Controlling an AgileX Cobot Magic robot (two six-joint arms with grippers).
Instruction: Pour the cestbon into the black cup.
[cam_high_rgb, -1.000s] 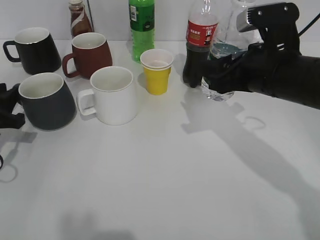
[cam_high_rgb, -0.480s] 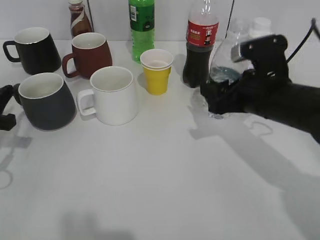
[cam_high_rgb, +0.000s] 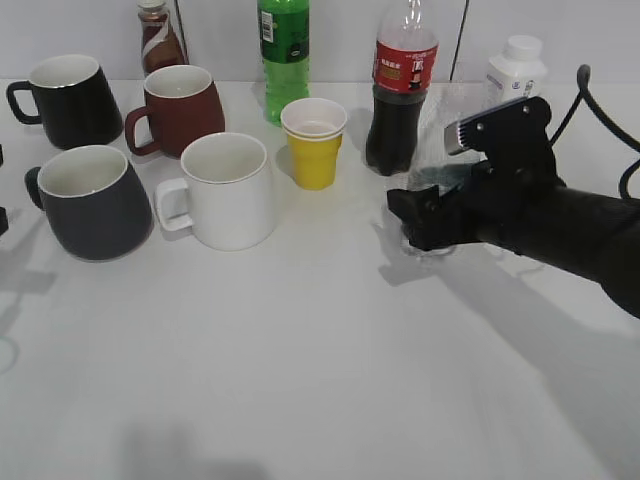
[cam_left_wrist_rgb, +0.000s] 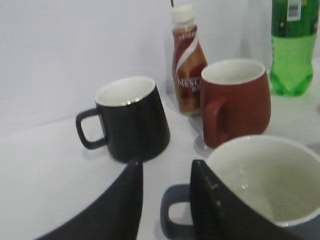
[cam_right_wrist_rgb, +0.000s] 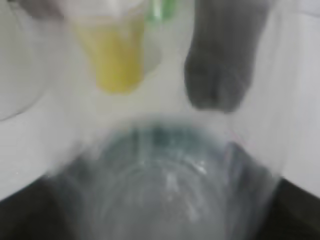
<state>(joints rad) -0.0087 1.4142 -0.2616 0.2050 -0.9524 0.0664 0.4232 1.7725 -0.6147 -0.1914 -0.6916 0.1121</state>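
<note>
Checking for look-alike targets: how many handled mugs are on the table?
4: black mug back left, brown-red mug beside it, charcoal mug front left, white mug middle.

Light is bright and even; soft shadows lie on the white table (cam_high_rgb: 300, 380). The right wrist view is strongly blurred.

White table (cam_high_rgb: 300, 380) under diffuse light, soft grey shadows across its top; plain pale wall (cam_high_rgb: 220, 40) behind.
</note>
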